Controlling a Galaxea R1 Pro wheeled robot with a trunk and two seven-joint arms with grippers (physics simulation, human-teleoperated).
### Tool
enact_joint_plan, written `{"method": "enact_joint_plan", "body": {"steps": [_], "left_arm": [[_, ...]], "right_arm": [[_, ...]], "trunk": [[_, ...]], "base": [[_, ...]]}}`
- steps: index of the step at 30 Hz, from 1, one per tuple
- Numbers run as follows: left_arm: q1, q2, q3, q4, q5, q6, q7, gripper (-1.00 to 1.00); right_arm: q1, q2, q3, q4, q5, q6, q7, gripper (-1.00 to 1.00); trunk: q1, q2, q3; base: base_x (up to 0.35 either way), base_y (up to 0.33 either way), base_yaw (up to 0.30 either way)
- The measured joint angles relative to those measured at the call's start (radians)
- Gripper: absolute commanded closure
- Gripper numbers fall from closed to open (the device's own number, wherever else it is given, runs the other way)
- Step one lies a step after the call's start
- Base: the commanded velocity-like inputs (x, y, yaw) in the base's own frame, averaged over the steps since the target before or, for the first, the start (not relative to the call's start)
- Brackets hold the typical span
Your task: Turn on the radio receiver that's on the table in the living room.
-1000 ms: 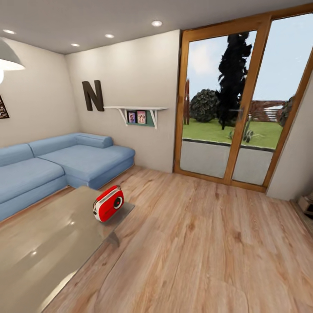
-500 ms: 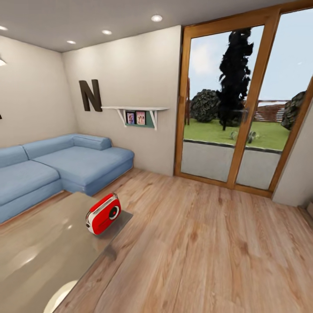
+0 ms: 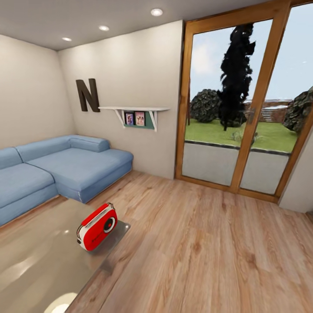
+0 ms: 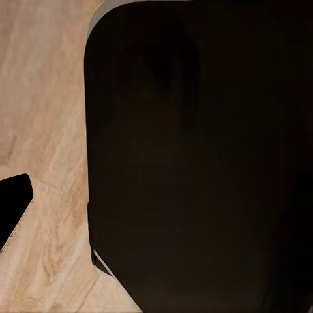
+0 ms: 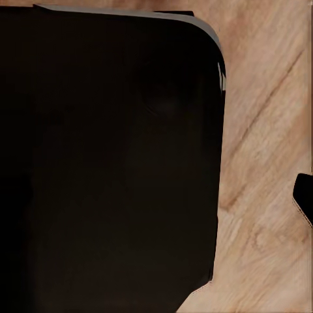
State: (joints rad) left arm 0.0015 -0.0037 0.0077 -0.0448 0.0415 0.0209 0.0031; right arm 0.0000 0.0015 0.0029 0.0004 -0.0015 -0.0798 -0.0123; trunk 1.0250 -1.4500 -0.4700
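The robot is on the approach step: it faces the living room, and the radio (image 3: 97, 226) stands on the table (image 3: 39, 265) near that table's far right corner, close to the right edge, its round dial turned toward the open floor (image 3: 204, 252). Nothing touches it. Behind the table runs the blue sofa (image 3: 65, 167), and beyond the bare floor stands the glass door (image 3: 243, 117) to the garden.

Neither claw reaches into the head view. Each wrist camera looks down at a large dark rounded panel, probably part of the robot's own body, over the wood floor, so it cannot be told whether either claw is open or closed.

The next move, as a judgement, calls for closing the remaining gap to the table's right edge, then raising one arm so a fingertip can press the radio's switch; where that switch sits cannot be made out from here.

Compared with a second ago, the whole view has shifted: the radio sits lower and further left in the picture, the lamp at the left is gone from sight, and the door looms larger. That is camera motion, not the radio moving.
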Motion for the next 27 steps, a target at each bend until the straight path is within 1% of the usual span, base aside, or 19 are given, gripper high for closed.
{"method": "enact_joint_plan", "body": {"steps": [1,4,27], "left_arm": [[0.0,0.0,0.0,-0.018,0.002,0.001,0.0,-1.0],[0.0,-0.001,0.0,-0.022,0.002,0.001,0.0,-1.0],[0.0,-0.001,0.001,-0.024,0.003,0.001,0.0,-1.0]], "right_arm": [[0.0,0.0,0.0,0.0,0.0,0.0,0.0,-1.0],[0.0,0.0,0.0,0.0,0.0,0.0,0.0,-1.0],[0.0,0.0,0.0,0.0,0.0,0.0,0.0,-1.0]], "trunk": [[0.0,0.0,0.0],[0.0,0.0,0.0],[0.0,0.0,0.0]], "base": [[0.328,0.0,0.0],[0.328,0.0,0.0],[0.328,0.0,0.0]]}}
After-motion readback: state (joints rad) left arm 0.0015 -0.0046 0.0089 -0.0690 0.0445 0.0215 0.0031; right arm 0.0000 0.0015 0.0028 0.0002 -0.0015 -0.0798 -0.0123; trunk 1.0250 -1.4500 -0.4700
